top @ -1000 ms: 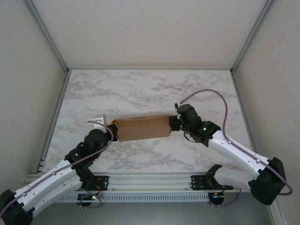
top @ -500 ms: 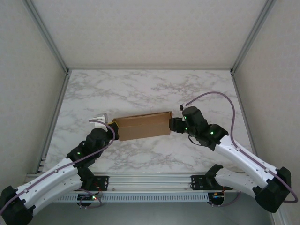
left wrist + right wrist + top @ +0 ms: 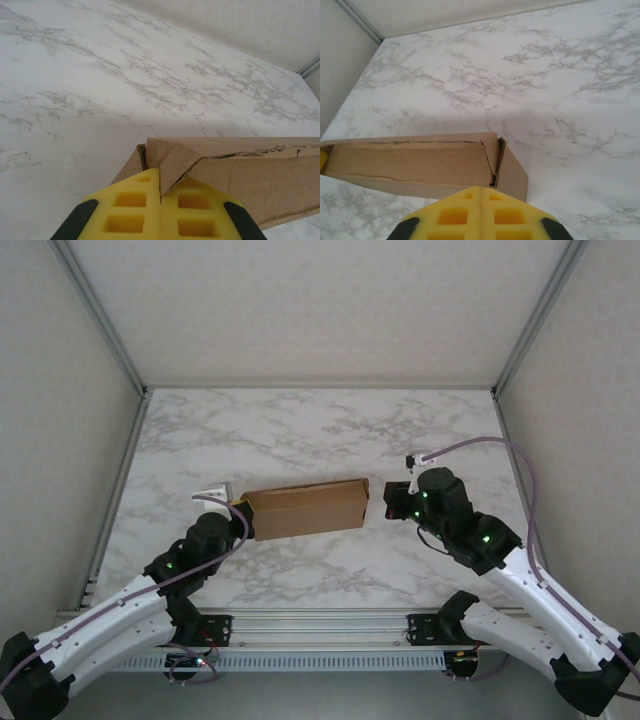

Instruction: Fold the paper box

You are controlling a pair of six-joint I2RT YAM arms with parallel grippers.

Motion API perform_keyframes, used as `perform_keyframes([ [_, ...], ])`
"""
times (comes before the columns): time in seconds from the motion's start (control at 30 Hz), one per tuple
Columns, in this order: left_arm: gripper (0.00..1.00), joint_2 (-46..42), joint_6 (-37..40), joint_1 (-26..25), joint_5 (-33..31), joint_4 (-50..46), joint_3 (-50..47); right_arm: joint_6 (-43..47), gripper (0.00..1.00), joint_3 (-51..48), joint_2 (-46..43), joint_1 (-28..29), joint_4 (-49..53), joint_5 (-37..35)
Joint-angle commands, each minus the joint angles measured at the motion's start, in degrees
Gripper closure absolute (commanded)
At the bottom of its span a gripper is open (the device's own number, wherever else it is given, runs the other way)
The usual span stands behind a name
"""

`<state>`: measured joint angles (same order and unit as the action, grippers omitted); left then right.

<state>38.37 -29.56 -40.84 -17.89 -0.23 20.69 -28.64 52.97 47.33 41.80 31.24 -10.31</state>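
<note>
Brown box lying lengthwise on marble table, left gripper pinching box's left end flap, right gripper fingers pressed together, just right of box, apart.

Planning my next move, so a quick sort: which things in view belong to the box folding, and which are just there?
In the job:
paper box
left pincer, shut on the box's end flap
right pincer, shut, just clear of the other end

Just there:
marble table
purple cables
enclosure walls
</note>
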Motion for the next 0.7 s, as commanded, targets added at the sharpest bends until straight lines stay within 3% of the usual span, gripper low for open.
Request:
perform_keyframes([
  [0.0,1.0,1.3,0.7,-0.8,-0.2,-7.8,-1.0,-1.5,1.0,6.9,4.8,-0.8,3.1,3.7],
  [0.07,1.0,1.3,0.8,-0.9,-0.2,-7.8,-1.0,-2.9,0.9,11.8,10.6,-0.8,5.6,6.3],
  [0.13,1.0,1.3,0.9,-1.0,-0.1,-7.7,-1.0,-4.5,0.86,15.3,14.9,-0.8,5.8,8.8],
  [0.37,1.0,0.7,0.9,-1.4,-0.5,-7.8,-1.1,-9.2,0.93,23.4,26.4,-0.3,5.2,9.4],
  [0.43,1.0,0.6,0.9,-1.6,-0.6,-7.8,-1.0,-8.9,0.97,23.1,28.4,0.3,4.1,9.5],
  [0.67,1.0,0.2,1.3,-1.8,-0.3,-7.4,-1.2,-7.4,0.99,22.1,32.8,3.2,4.2,7.1],
])
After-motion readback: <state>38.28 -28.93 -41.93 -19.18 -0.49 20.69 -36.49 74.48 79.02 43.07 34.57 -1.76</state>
